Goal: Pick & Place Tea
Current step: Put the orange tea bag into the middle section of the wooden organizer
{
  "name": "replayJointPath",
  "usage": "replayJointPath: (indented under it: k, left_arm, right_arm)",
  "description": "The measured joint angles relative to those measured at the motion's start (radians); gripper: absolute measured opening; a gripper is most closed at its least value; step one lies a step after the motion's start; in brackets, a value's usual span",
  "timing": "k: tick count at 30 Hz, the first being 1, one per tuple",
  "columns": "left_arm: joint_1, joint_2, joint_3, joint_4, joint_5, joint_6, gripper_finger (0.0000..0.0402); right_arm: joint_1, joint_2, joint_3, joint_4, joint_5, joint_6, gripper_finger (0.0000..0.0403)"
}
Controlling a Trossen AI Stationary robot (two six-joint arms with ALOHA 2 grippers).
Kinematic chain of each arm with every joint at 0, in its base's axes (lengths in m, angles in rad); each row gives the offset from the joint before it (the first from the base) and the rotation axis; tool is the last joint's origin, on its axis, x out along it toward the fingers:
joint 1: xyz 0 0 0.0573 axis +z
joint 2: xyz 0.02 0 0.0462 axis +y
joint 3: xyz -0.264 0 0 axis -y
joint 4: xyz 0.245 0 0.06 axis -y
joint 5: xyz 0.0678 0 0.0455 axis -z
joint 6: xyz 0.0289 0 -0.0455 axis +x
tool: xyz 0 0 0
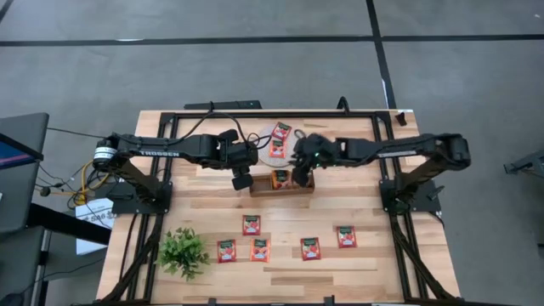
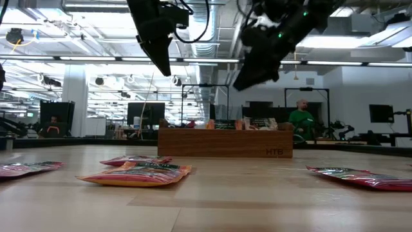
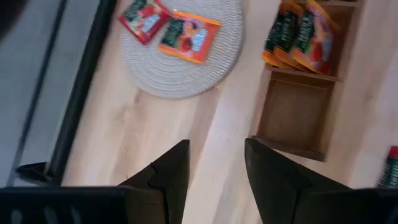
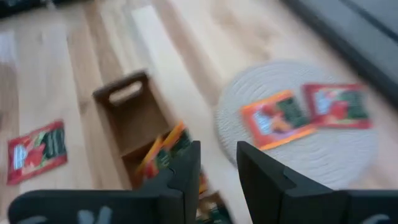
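Note:
The tea is several red-orange sachets. Some stand in the middle compartment of the wooden tray, two lie on the round mat, and several lie flat near the table's front edge. My left gripper hangs open above the tray's left end, nothing between its fingers. My right gripper hangs open above the tray's right part, over the standing sachets, with a narrow empty gap. In the low view both grippers hang well above the tray.
A small green plant stands at the front left. The tray's left compartment is bare. The black frame rails run along the table's sides and far edge. Bare wood lies between the tray and the front sachets.

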State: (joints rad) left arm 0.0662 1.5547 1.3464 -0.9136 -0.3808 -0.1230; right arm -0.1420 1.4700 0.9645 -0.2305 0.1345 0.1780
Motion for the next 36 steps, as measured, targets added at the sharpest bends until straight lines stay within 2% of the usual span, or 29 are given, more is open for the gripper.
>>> replayJointPath:
  k: [6,11,13,19,21,24,29,32,36]
  left_arm:
    - [0.000,0.000,0.000,0.000,0.055,-0.023,0.0147]
    - [-0.002,0.000,0.000,-0.001,0.074,-0.056,0.0147]
    - [-0.006,0.000,0.000,-0.006,0.089,-0.074,0.0147]
    - [-0.029,0.000,0.000,-0.048,0.104,-0.107,0.0147]
    - [-0.040,0.000,-0.017,-0.049,0.104,-0.118,0.0147]
    - [-0.056,0.000,-0.056,-0.054,0.111,-0.135,0.0147]
    - [-0.093,0.000,-0.146,-0.023,0.212,-0.153,0.0147]
    - [-0.126,0.000,-0.167,0.017,0.249,-0.164,0.0147]
    - [-0.180,0.009,-0.167,0.133,0.291,-0.163,0.0147]
  right_arm:
    - [-0.051,-0.097,0.001,-0.147,0.017,-0.042,0.0096]
    - [-0.082,-0.078,0.000,-0.264,0.018,-0.018,0.0096]
    - [-0.071,-0.059,0.000,-0.284,-0.020,-0.006,0.0096]
    - [0.044,-0.042,-0.001,-0.289,-0.249,-0.019,0.0096]
    - [0.105,-0.042,0.000,-0.284,-0.289,-0.019,0.0096]
    - [0.199,-0.043,-0.001,-0.268,-0.293,-0.004,0.0096]
    - [0.321,-0.043,-0.001,-0.170,-0.269,0.012,0.0096]
    - [0.363,-0.043,-0.001,-0.155,-0.222,0.050,0.0092]
    - [0.390,-0.043,-0.001,-0.151,-0.212,0.058,0.0085]
